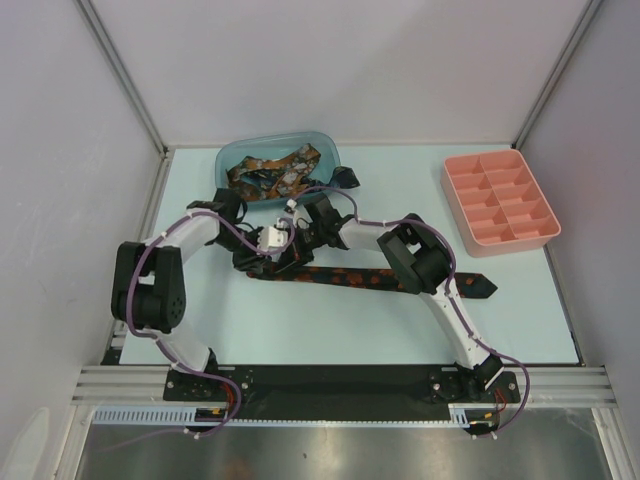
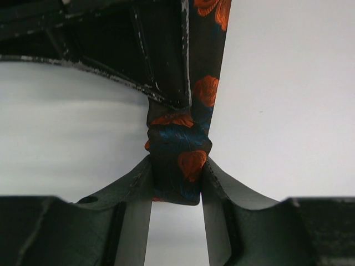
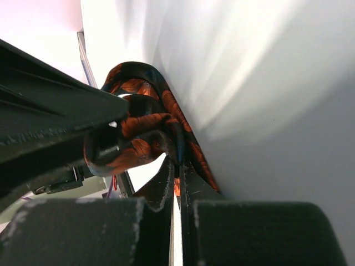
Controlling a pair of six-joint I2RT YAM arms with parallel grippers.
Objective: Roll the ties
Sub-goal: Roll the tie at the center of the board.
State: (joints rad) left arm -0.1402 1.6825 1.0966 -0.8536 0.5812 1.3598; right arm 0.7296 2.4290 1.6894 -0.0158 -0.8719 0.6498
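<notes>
A dark tie with orange-red blotches (image 1: 380, 278) lies flat across the middle of the table, its wide tip at the right. Its left end is wound into a small roll (image 2: 180, 149). My left gripper (image 2: 177, 177) presses this roll from both sides, one finger against each flank. My right gripper (image 3: 178, 172) is shut on a thin fold of the same tie, right beside the roll (image 3: 138, 133). In the top view the two grippers meet at the tie's left end, the left gripper (image 1: 270, 248) and the right gripper (image 1: 300, 242) nearly touching.
A blue basin (image 1: 325, 145) with several more patterned ties stands just behind the grippers. A pink divided tray (image 1: 500, 200) sits at the back right. Grey walls close in the table on three sides.
</notes>
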